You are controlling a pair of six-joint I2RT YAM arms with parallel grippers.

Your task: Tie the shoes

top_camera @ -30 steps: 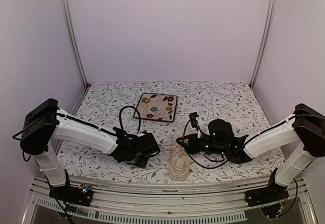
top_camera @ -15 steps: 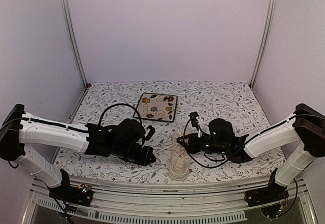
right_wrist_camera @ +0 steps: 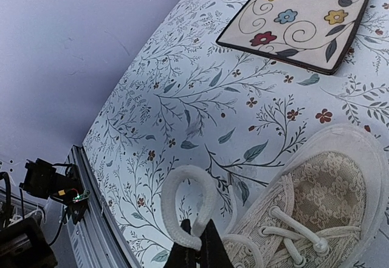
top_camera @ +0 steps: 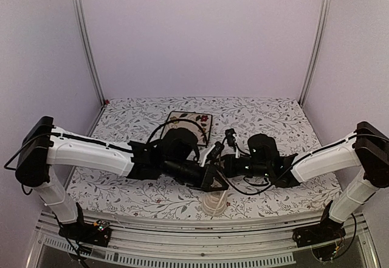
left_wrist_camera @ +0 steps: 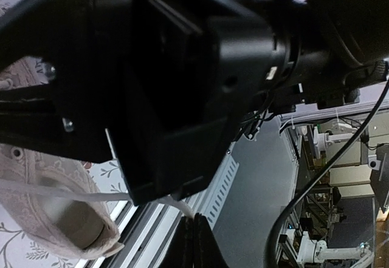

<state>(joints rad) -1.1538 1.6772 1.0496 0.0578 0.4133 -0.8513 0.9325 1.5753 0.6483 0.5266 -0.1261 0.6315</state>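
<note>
Swung over to the sneaker (top_camera: 214,200) with left fingers (left_wrist_camera: 194,237) clamped on a lace strand (left_wrist_camera: 61,192), right fingers (right_wrist_camera: 196,243) pinching a lace loop (right_wrist_camera: 187,174).

Top view high, facing down onto table (top_camera: 273,122); wrist views close; all share sneaker (right_wrist_camera: 328,195).

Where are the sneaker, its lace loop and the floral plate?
sneaker (right_wrist_camera: 340,189), right wrist view, lace-patterned toe.
lace loop (right_wrist_camera: 182,174), right wrist view, top of the loop.
floral plate (right_wrist_camera: 307,3), right wrist view, cream face.
</note>
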